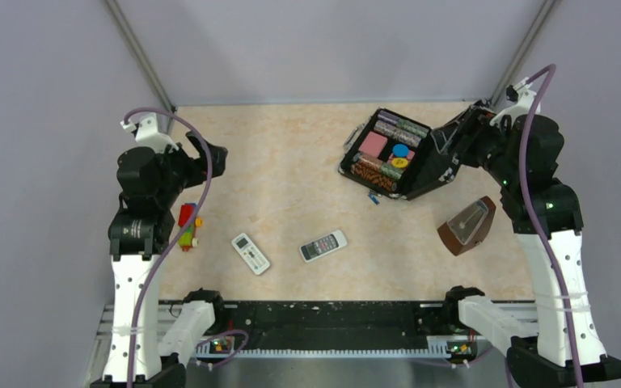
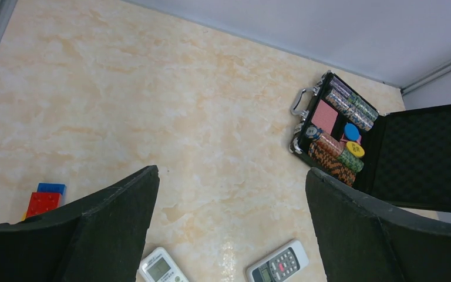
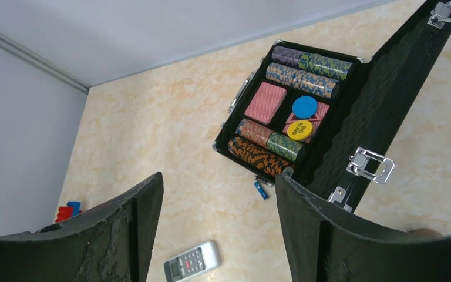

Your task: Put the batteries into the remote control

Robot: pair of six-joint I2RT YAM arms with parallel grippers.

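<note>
- Your left fingers are spread wide with nothing between them, raised above the counter near its left edge.
- Your right fingers are also apart and hold nothing. They hang over the far right corner, close to the raised lid of the poker chip case.
- The remote control lies face up near the middle of the near edge, grey button panel showing, clear of both sets of fingers.
- You can see only one battery, lying on the counter just beside the near side of the case, well apart from the remote control.
- A white-faced remote lies to the left of the remote control.
- Toy bricks sit by the left edge and a brown metronome by the right edge.
</note>
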